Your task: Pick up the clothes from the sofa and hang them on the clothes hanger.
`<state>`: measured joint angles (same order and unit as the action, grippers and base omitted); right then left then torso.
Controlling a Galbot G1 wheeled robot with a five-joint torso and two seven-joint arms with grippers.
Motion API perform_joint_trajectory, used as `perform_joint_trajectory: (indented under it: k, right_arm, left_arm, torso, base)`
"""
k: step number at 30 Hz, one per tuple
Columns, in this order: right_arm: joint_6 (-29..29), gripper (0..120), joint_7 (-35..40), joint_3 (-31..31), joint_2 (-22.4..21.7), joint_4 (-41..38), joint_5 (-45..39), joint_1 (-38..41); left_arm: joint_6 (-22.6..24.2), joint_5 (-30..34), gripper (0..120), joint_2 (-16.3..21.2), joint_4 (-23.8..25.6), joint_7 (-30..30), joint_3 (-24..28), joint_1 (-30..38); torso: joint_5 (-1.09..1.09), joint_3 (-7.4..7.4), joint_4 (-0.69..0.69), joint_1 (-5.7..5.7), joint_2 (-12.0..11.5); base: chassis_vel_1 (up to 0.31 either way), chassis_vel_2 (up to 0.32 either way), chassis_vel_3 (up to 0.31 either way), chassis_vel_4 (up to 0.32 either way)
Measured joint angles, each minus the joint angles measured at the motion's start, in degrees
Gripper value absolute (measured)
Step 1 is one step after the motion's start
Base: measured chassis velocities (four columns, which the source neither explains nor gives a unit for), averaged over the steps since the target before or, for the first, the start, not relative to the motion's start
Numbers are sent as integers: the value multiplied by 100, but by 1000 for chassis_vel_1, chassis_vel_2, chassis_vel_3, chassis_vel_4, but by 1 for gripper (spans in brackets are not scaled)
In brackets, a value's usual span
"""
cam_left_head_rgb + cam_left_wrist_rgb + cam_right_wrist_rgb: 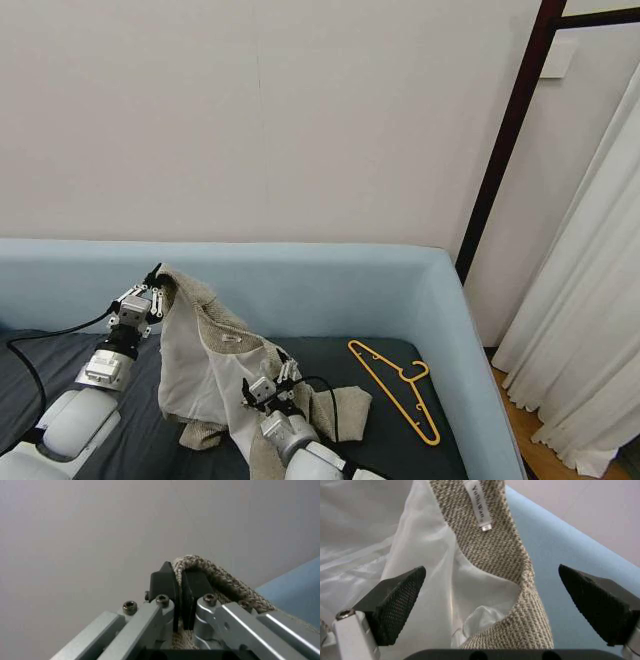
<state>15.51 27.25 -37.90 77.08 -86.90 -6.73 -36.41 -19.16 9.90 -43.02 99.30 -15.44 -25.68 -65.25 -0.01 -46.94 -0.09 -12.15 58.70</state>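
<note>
The left gripper (152, 290), at left centre of the head view, is clamped on an edge of the beige tweed jacket with white lining (210, 345) and holds it up above the light-blue sofa (330, 285). The right gripper (277, 378), at lower centre, is spread wide around the collar. The thin yellow clothes hanger (393, 385) lies diagonally at lower right, nearer the right arm. A dark rack pole (500, 160) stands at upper right.

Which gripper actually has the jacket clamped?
The left gripper: its fingers are shut on the woven edge of the jacket, held up near the sofa back. The right gripper is open, pads apart either side of the collar.
</note>
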Motion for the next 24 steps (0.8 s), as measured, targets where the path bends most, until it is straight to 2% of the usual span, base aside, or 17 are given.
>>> perform_joint_trajectory:
  k: [3, 5, 10, 13, 21, 24]
  right_arm:
    - [29, 100, -65, -30, -31, 11, -51, 57]
    - [245, 100, -79, -46, -53, 56, -236, 148]
    - [764, 100, 385, 17, 81, 147, -446, 131]
    - [1001, 100, 784, -43, 54, 22, -386, -152]
    - [1073, 100, 882, -121, 34, -118, -286, -500]
    - [1175, 100, 879, -113, 21, -114, -558, -600]
  left_arm:
    - [2, -4, 0, -5, 2, -4, 0, 2]
    - [3, -19, 0, -28, 8, -6, 0, 6]
    - [3, -34, 0, -67, 10, -9, -5, 5]
    - [0, -34, 0, -48, 11, -13, -11, 21]
    - [-2, -30, 0, -18, 25, -35, -38, -20]
    - [-2, -27, 0, -4, 65, -49, -59, -31]
  torso:
    - [0, 0, 0, 0, 0]
    - [0, 0, 0, 0, 0]
    - [0, 0, 1, 0, 0]
    - [0, 0, -1, 0, 0]
    - [1, 0, 1, 0, 0]
    - [1, 0, 0, 0, 0]
  base:
    - [0, 0, 0, 0]
    - [0, 0, 0, 0]
    - [0, 0, 0, 0]
    - [0, 0, 0, 0]
    - [0, 0, 0, 0]
    - [0, 0, 0, 0]
